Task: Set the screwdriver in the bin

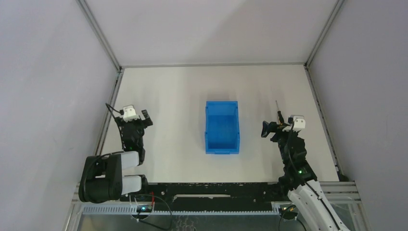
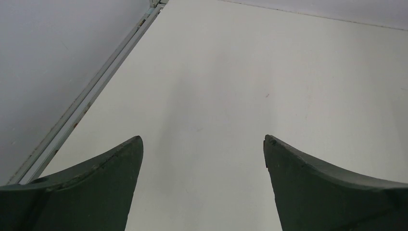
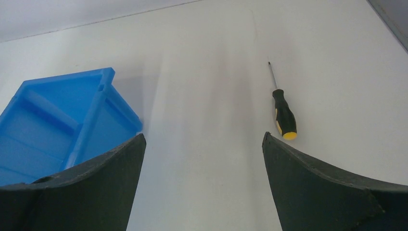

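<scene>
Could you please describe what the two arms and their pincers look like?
The left arm and right arm are black jointed links with white shells near the base, small green lights, thin black cables and a white camera block at each wrist. The left pincer and right pincer have dark grey-green, curved, tapering fingers.

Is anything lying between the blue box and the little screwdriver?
No. In the right wrist view only bare white table stretches between the bin and the screwdriver; nothing lies there.
</scene>
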Tool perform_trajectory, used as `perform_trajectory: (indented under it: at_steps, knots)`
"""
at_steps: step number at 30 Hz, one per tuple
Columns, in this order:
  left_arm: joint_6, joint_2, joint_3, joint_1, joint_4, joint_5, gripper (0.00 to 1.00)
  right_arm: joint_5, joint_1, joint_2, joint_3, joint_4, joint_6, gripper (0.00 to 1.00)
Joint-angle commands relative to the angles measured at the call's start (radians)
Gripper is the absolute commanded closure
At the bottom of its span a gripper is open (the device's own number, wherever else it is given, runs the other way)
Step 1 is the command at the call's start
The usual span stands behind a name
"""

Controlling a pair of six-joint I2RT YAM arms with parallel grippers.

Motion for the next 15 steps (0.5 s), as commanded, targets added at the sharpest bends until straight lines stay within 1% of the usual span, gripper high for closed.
perform_trajectory:
  at_steps: [1,5,7,11,13,15]
  knots:
    - [0.02,-0.007,0.028,-0.005,0.032,-0.002,0.0,0.006,0.007,0.001,0.002,0.048,-0.004,0.0]
    - [0.02,-0.007,0.028,-0.005,0.032,-0.002,0.0,-0.014,0.007,0.055,0.009,0.099,-0.013,0.0]
    - [0.02,-0.007,0.028,-0.005,0.032,-0.002,0.0,-0.024,0.007,0.098,0.045,0.105,-0.02,0.0]
    - [0.02,-0.007,0.028,-0.005,0.032,-0.002,0.0,-0.021,0.0,0.229,0.188,0.043,-0.012,0.0]
    - [0.02,-0.008,0.027,-0.005,0.032,-0.002,0.0,-0.028,-0.026,0.313,0.269,0.016,0.0,0.0]
    - [0.02,-0.007,0.027,-0.005,0.032,-0.002,0.0,-0.098,-0.08,0.432,0.375,-0.053,-0.017,0.0]
